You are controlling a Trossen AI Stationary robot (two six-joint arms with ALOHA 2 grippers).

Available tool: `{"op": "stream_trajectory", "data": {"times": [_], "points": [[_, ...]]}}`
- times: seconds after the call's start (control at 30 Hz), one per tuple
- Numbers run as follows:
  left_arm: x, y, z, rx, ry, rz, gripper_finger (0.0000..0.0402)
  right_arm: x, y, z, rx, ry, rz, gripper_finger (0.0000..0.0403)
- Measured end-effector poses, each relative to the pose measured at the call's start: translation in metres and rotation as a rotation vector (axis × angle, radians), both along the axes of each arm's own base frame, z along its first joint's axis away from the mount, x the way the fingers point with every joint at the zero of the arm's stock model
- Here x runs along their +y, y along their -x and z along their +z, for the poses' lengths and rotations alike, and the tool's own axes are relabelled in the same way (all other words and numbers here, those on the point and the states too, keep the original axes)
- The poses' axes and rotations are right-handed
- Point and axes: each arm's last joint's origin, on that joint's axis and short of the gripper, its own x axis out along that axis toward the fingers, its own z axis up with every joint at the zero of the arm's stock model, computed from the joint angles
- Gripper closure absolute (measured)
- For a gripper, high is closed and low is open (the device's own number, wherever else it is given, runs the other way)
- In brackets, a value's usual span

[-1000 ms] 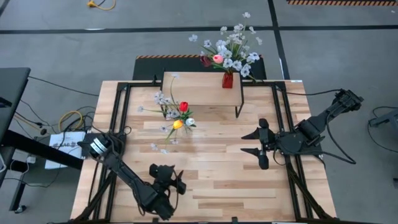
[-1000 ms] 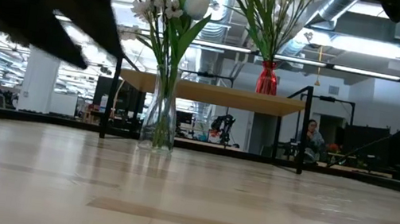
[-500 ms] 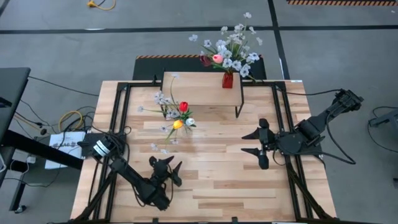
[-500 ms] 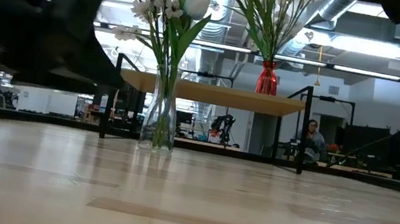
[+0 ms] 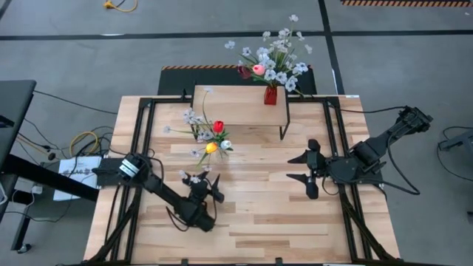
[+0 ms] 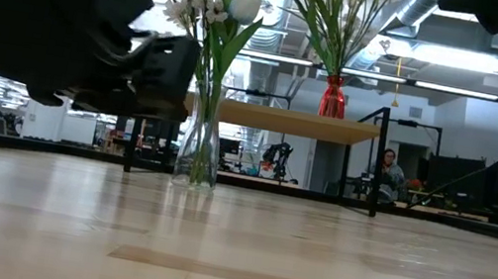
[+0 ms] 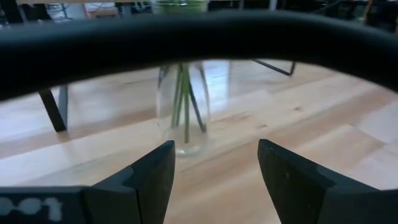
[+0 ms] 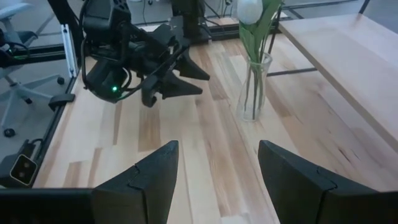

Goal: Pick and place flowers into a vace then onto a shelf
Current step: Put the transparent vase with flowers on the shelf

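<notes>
Wooden tabletop, clear vase of flowers near shelf, left gripper open and empty facing vase, right gripper open, empty, well apart.

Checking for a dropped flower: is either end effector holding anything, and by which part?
Nothing is held. The left end effector and right end effector are both open and empty.

Overhead, table-level (low), two wrist-mounted.
</notes>
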Motion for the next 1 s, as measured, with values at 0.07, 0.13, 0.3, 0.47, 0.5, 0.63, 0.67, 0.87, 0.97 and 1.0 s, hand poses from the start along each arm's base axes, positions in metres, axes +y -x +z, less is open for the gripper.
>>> {"op": "stream_trajectory", "data": {"times": [0.07,0.13,0.3,0.47,0.5,0.63,0.67,0.87,0.97,1.0], "points": [[0.004,-0.002,0.000,0.001,0.004,0.017,0.0182,0.000,0.000,0.000,0.004,0.002,0.000,0.0189],[0.006,-0.003,0.000,0.004,0.002,0.022,0.0182,0.000,0.000,-0.001,0.006,0.004,0.000,0.0189],[0.011,-0.006,0.001,-0.008,-0.030,0.030,0.0182,-0.001,0.001,-0.002,0.021,0.017,-0.003,0.0189],[0.021,-0.011,0.001,-0.014,-0.042,0.059,0.0182,-0.002,0.001,-0.002,0.020,0.028,-0.017,0.0189],[0.023,-0.012,0.001,-0.017,-0.046,0.064,0.0182,-0.002,0.002,-0.002,0.023,0.029,-0.017,0.0189],[0.028,-0.017,0.003,0.002,-0.036,0.086,0.0182,-0.002,0.002,-0.003,0.025,0.031,-0.018,0.0189],[0.029,-0.018,0.004,0.027,-0.031,0.090,0.0182,-0.002,0.002,-0.003,0.025,0.031,-0.018,0.0189],[0.034,-0.029,0.007,0.094,0.046,0.123,0.0182,-0.002,0.002,-0.003,0.024,0.026,-0.022,0.0189],[0.036,-0.035,0.011,0.102,0.141,0.158,0.0182,-0.002,0.002,-0.003,0.024,0.025,-0.023,0.0189],[0.037,-0.037,0.010,0.118,0.150,0.155,0.0182,-0.002,0.002,-0.003,0.023,0.025,-0.023,0.0189]]}}
